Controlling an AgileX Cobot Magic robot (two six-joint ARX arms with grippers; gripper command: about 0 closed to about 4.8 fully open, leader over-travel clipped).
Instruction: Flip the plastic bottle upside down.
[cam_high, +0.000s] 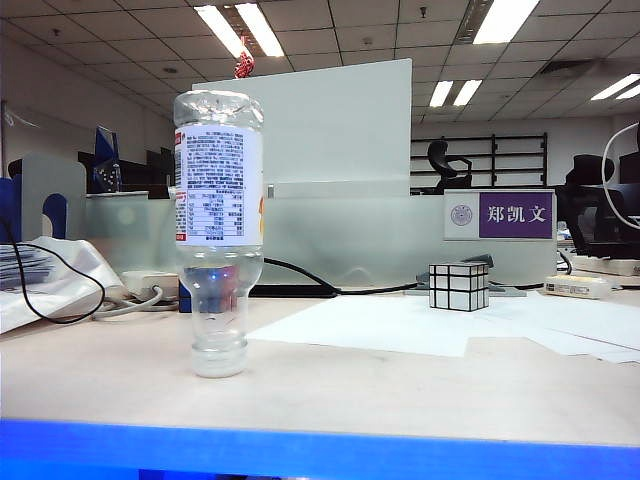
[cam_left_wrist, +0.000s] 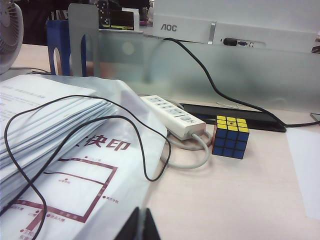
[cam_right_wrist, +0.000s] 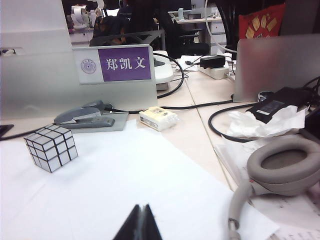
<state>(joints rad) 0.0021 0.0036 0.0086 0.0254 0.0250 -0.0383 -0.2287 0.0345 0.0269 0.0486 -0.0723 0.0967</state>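
The plastic bottle stands on the table left of centre in the exterior view, cap down and base up, with its white printed label facing the camera. Nothing touches it. Neither arm shows in the exterior view. My left gripper is shut and empty, its black tips pressed together above a plastic-wrapped paper stack. My right gripper is also shut and empty, hovering over white paper. The bottle shows in neither wrist view.
A silver mirror cube sits on white sheets. A coloured puzzle cube, a power strip and black cables lie by the paper stack. Grey headphones, a stapler and a nameplate are near the right gripper.
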